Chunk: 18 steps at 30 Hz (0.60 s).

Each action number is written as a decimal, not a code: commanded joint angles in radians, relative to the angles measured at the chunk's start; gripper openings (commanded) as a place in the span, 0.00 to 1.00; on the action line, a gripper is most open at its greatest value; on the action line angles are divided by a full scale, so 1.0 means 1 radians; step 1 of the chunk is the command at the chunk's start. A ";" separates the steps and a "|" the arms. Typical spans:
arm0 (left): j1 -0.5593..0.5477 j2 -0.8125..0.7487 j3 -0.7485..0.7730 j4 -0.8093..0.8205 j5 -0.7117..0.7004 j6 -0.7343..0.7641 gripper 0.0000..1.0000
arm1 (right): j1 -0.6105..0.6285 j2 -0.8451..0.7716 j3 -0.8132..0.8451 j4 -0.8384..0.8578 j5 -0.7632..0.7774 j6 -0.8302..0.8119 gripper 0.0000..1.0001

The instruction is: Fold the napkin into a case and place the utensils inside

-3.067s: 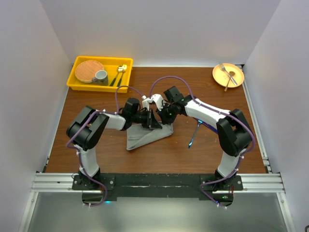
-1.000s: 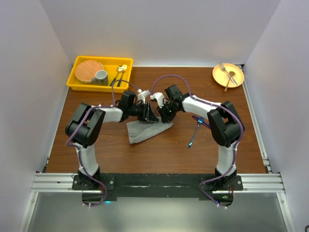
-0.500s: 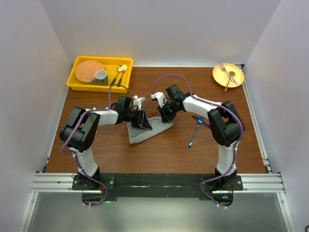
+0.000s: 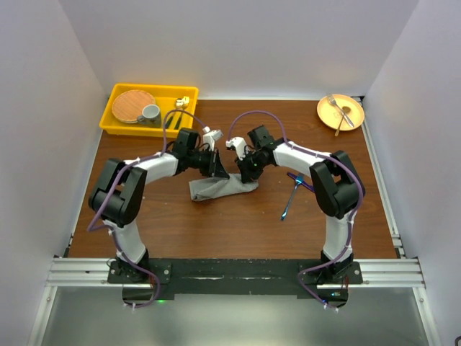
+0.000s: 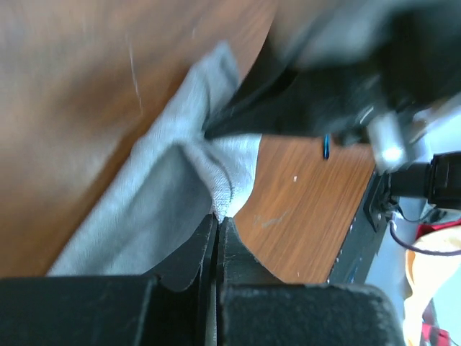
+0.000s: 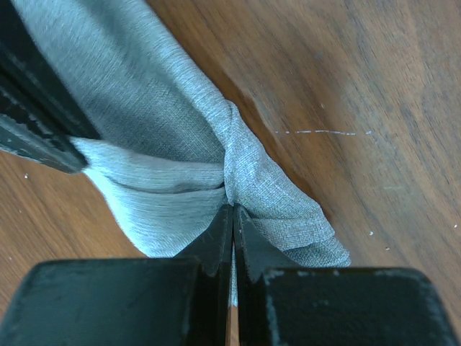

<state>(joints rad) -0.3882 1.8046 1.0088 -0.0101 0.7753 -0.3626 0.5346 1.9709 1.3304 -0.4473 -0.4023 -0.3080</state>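
Observation:
The grey napkin (image 4: 216, 189) lies bunched into a narrow strip on the wooden table (image 4: 238, 227). My left gripper (image 4: 217, 169) is shut, pinching a raised fold of the napkin (image 5: 151, 202) at its fingertips. My right gripper (image 4: 245, 170) is shut on the napkin (image 6: 166, 137) too, holding a gathered pleat at the strip's right end. The two grippers sit close together over the cloth. A blue-handled utensil (image 4: 290, 199) lies on the table to the right of the napkin, apart from both grippers; a purple one crosses it.
A yellow tray (image 4: 115, 124) at the back left holds a woven round mat, a grey cup and dark-handled gold cutlery. An orange plate (image 4: 349, 122) with a silver fork sits at the back right. White walls close in both sides.
My left gripper has shut on a fold of the napkin and shifted back. The cloth has drawn into a narrower bundle. The right gripper stays shut on its end.

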 commanded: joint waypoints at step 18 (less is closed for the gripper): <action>0.057 0.239 0.068 -0.070 -0.015 0.065 0.00 | -0.024 0.000 0.185 -0.152 -0.007 0.004 0.00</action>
<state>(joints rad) -0.3443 2.0010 1.0904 -0.0437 0.8104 -0.3294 0.5179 1.9926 1.4513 -0.5365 -0.3851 -0.3069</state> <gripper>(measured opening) 0.027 0.007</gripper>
